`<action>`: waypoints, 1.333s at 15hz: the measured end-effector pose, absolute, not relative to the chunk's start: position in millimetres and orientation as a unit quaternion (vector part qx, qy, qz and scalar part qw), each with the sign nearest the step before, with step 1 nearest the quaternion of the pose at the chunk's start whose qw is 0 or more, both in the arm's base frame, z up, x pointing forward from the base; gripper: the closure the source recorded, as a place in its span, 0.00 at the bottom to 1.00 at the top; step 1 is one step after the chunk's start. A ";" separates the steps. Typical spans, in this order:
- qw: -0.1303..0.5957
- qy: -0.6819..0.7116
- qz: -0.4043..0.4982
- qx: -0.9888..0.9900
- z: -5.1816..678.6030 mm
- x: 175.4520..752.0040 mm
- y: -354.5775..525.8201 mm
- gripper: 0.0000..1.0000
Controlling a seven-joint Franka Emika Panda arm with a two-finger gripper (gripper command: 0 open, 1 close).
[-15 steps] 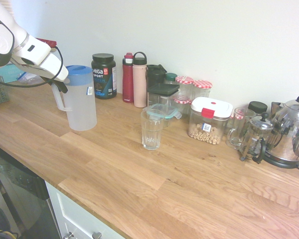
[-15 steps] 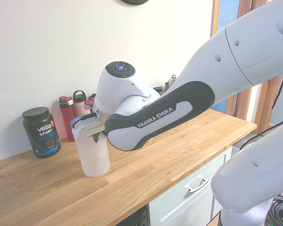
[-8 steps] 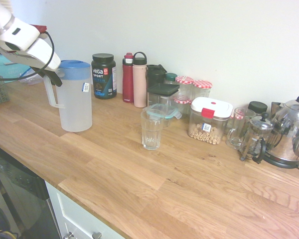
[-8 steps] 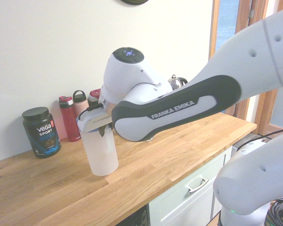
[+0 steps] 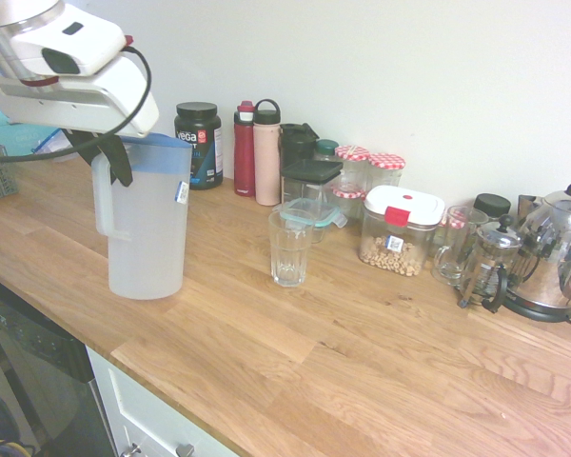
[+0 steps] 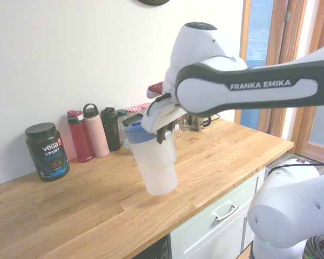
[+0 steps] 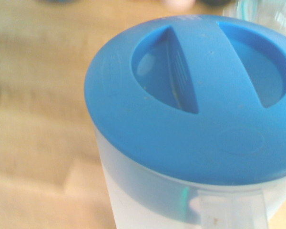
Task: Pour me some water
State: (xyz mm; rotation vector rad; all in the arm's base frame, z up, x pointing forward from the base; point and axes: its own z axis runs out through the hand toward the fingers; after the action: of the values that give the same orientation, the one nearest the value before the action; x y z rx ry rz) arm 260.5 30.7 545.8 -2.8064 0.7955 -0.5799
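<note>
My gripper (image 5: pixel 114 157) is clenched on the handle (image 5: pixel 101 195) of the jug (image 5: pixel 148 224), fingers (image 5: pixel 120 164) dark vs. the white plastic. Jug is frosted, w/ blue lid (image 5: pixel 157 143) and a small sticker (image 5: pixel 182 191) near the rim. In the 2nd ext. view the jug (image 6: pixel 154 164) hangs clear of the counter (image 6: pixel 86 216), tilted a bit, base out toward the counter's front edge, my gripper (image 6: pixel 163 134) at its top. In the 1st ext. view I can't tell if the base touches the wood.

Wrist view: blue lid (image 7: pixel 190 95) fills most of the pic, w/ a raised bar across 2 sunken halves; top of the handle (image 7: pixel 231 210) shows at the lower edge. Counter behind is blurred.

Glass (image 5: pixel 290 248) stands upright mid-counter, looks empty, apart from the jug, on the kettle side of it. Counter (image 5: pixel 362 362) is pale wood.

Along the wall: black tub (image 5: pixel 200 145), red bottle (image 5: pixel 245 149), pink bottle (image 5: pixel 266 154), dark containers (image 5: pixel 305 162), jars w/ red-check lids (image 5: pixel 376 169), clear box w/ white-and-red lid (image 5: pixel 400 230) holding sth pale and round, glass mug (image 5: pixel 455 246), French press (image 5: pixel 490 265), steel kettle (image 5: pixel 557 252). A clear box w/ teal clips (image 5: pixel 312 211) sits just behind the glass.
</note>
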 end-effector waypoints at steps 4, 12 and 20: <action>0.062 0.247 -0.180 -0.950 563.8 245.3 -37.7 1.00; 0.019 0.198 -0.102 -0.975 575.4 279.6 -162.0 1.00; -0.045 0.132 -0.033 -0.990 579.2 373.3 -227.9 1.00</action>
State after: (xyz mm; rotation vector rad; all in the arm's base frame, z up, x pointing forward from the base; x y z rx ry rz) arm 373.3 -227.9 579.2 -3.2006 0.4268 -0.1058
